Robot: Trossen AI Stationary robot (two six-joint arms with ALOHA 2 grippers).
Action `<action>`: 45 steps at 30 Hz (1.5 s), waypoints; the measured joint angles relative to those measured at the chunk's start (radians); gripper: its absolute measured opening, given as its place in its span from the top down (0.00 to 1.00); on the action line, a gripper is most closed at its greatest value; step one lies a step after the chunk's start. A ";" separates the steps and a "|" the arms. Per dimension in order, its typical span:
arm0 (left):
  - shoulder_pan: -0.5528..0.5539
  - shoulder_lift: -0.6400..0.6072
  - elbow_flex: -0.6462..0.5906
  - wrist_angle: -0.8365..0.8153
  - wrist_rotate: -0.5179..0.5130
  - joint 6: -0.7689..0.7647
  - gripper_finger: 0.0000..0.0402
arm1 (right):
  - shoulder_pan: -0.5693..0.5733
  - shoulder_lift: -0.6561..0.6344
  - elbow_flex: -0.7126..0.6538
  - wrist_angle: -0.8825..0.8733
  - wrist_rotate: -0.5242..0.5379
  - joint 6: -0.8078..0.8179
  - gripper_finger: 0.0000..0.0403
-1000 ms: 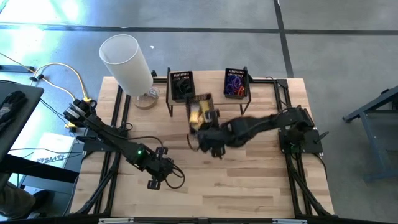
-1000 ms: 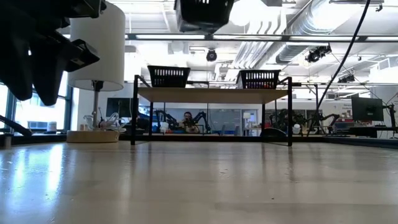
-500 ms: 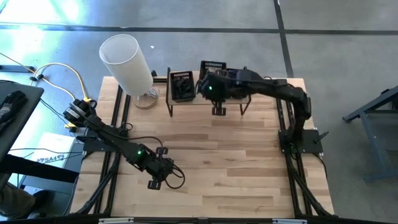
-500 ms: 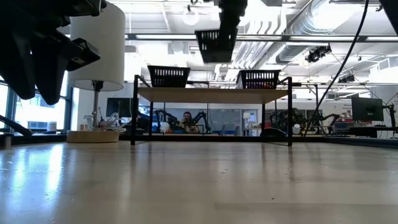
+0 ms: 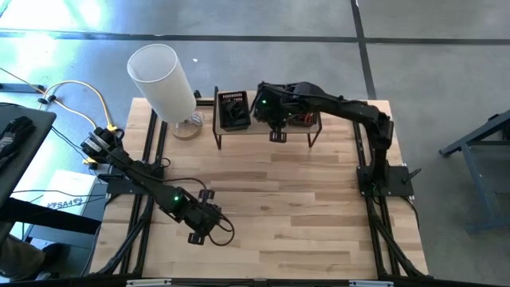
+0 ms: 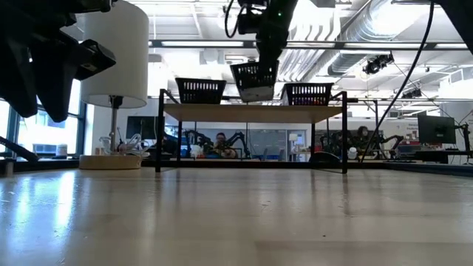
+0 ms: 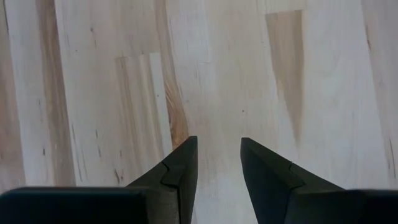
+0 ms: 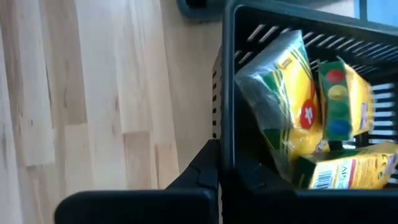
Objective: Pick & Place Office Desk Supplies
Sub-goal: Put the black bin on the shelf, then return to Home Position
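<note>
The right gripper was clamped on the wall of a black mesh basket holding yellow crayon boxes. It hung in the upper middle of the high view, over the gap between the two baskets on the black rack. The left gripper, jaws parted and empty, waited at lower left, well apart.

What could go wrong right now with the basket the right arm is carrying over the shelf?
1. The right tool pinches only one wall of the black mesh basket, which hangs tilted; the yellow crayon packs inside might slide or spill.
2. It hangs between two baskets already on the raised shelf, so lowering it could knock either one.
The left tool waits open over bare table.
</note>
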 joint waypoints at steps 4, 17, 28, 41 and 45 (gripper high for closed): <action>0.000 0.000 0.000 0.001 0.000 0.000 0.71 | -0.001 -0.002 -0.031 0.039 -0.006 -0.017 0.99; 0.000 0.000 0.000 0.019 -0.002 -0.001 0.71 | -0.020 -0.002 -0.159 0.119 -0.025 -0.041 0.99; 0.000 0.000 0.000 0.019 -0.003 -0.001 0.71 | -0.020 -0.002 -0.170 0.163 0.026 0.044 0.95; 0.000 0.000 0.000 0.022 -0.002 0.002 0.71 | 0.040 -0.037 -0.170 0.157 0.141 0.028 0.64; 0.001 0.000 0.000 0.032 0.000 -0.040 0.71 | 0.087 -0.077 -0.170 0.154 0.224 0.027 0.61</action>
